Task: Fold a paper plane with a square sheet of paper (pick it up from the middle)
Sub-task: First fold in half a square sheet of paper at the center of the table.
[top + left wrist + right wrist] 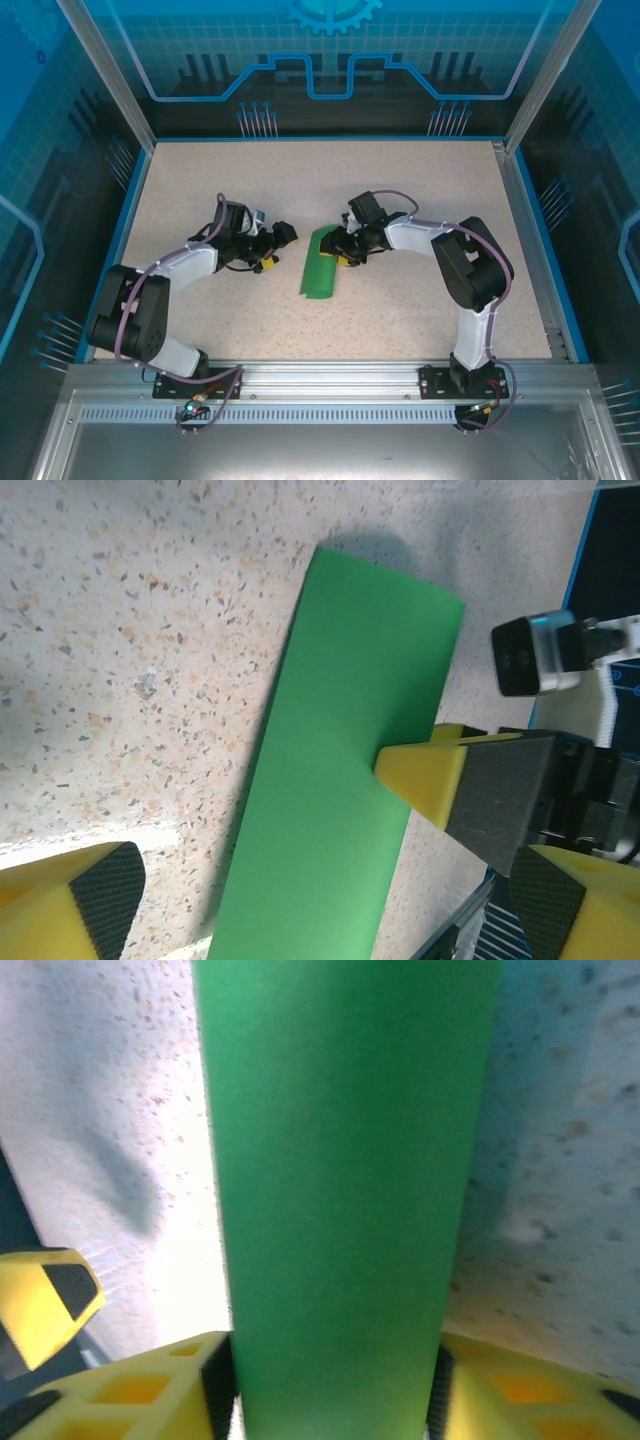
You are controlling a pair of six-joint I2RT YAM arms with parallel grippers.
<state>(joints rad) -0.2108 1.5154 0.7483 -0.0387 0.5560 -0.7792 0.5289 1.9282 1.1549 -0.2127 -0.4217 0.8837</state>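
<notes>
Top view: square sheet of paper (322, 270), folded into a narrow strip, lies flat mid-desk (430, 180). Left gripper (277, 250) sits at its 9 o'clock, apart from it, jaws wide, empty. Right gripper (342, 250) is on its 2 o'clock edge.
Left wrist: strip runs from 1 to 7 o'clock. The right gripper's yellow fingertip (420, 772) touches its 3 o'clock edge.
Right wrist: strip spans the gap between the part-open jaws. Clamped or just straddled, can't tell.

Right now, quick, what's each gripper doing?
Left gripper: open, holding nothing.
Right gripper: green paper between its jaws; whether it is gripped cannot be told.
</notes>
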